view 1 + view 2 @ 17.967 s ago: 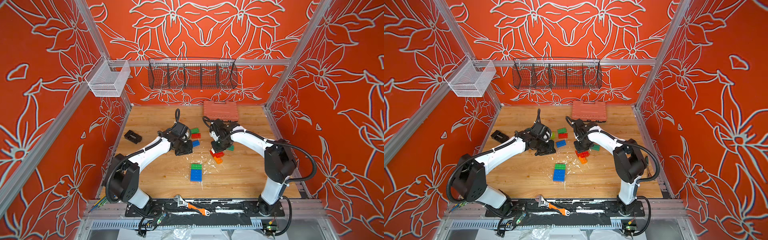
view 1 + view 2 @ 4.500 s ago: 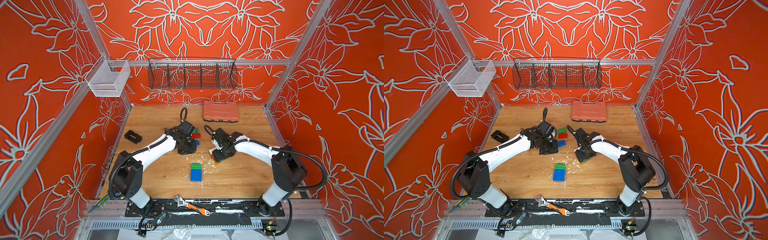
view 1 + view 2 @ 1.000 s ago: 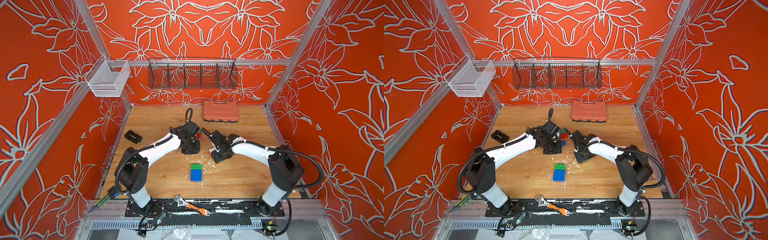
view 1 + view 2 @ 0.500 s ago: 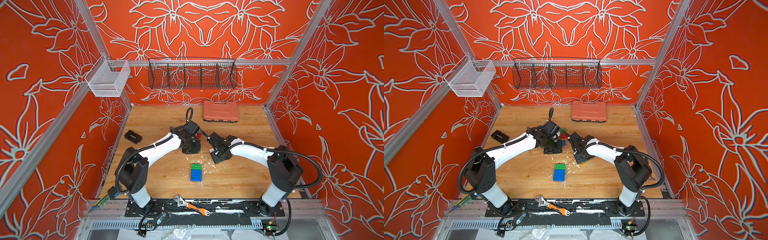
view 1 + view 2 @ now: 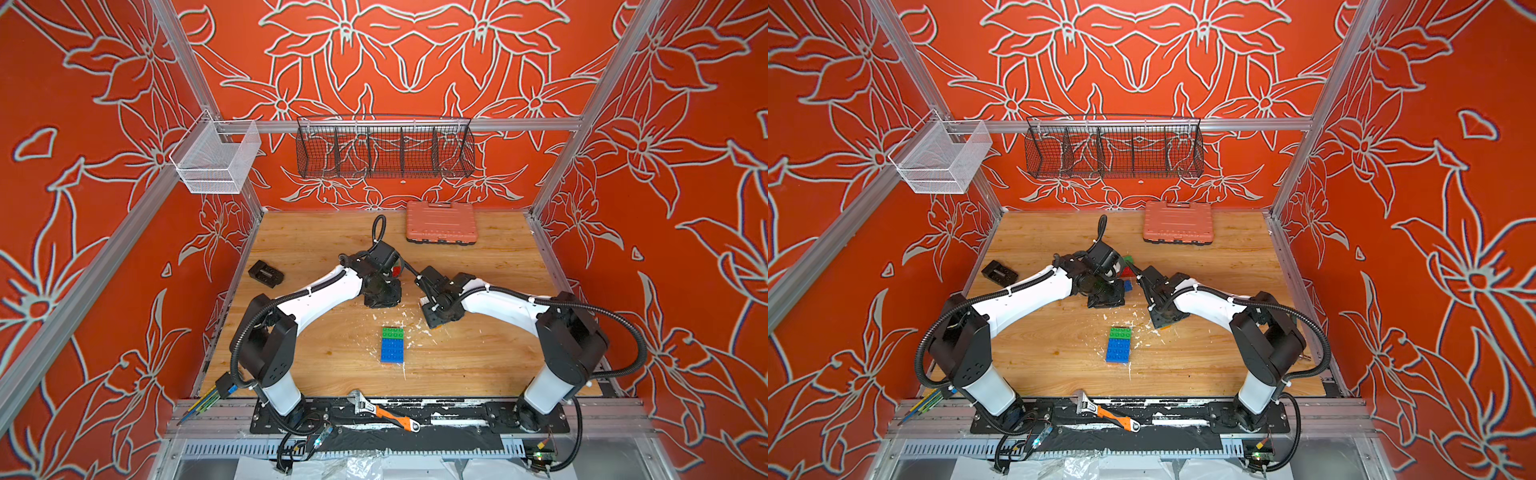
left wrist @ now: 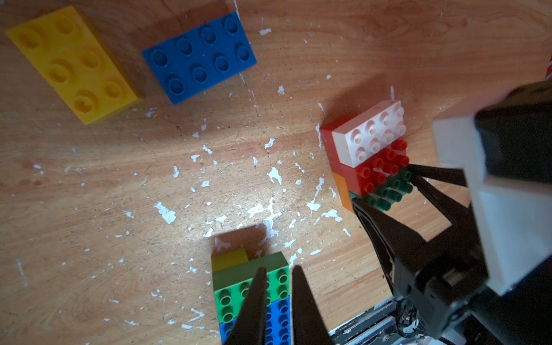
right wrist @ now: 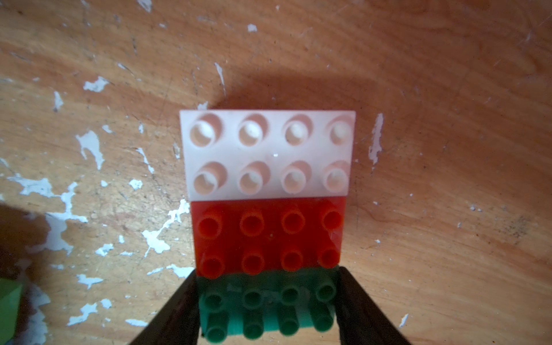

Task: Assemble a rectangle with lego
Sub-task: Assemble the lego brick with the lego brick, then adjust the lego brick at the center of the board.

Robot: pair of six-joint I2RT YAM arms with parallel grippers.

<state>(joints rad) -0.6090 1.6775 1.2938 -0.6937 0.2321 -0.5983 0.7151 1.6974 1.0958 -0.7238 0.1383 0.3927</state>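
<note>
So here's where we're at. The right gripper (image 7: 267, 277) has its jaws spread wide and pressed onto the two short ends of the dark green studded plastic lego brick (image 7: 265, 301), so it's clamped along that brick's length. That brick is the near end of a short strip. A red studded plastic brick (image 7: 268, 236) comes next and a white studded plastic brick (image 7: 268, 152) is at the far end. All three lie crosswise, so the strip's long axis points straight away from the gripper.

What it all hinges on is the lime-and-blue studded plastic block (image 5: 392, 345). It lies flat on the wooden desk (image 5: 478, 365) around the middle, toward the front edge, with its long axis running front to back. The strip sits under the right gripper, a little further back and toward the right edge, near the block but apart from it. In the left wrist view the two long axes look roughly parallel, with the strip a bit skewed. We reckon the next move is a short carry toward the front and left edges, plus a small twist to square things up.

The left gripper (image 6: 278, 268) has its jaws nearly together with nothing between them, pointing at the block's lime end. It isn't touching it. It's the closer one, so maybe it steadies the block.
</note>
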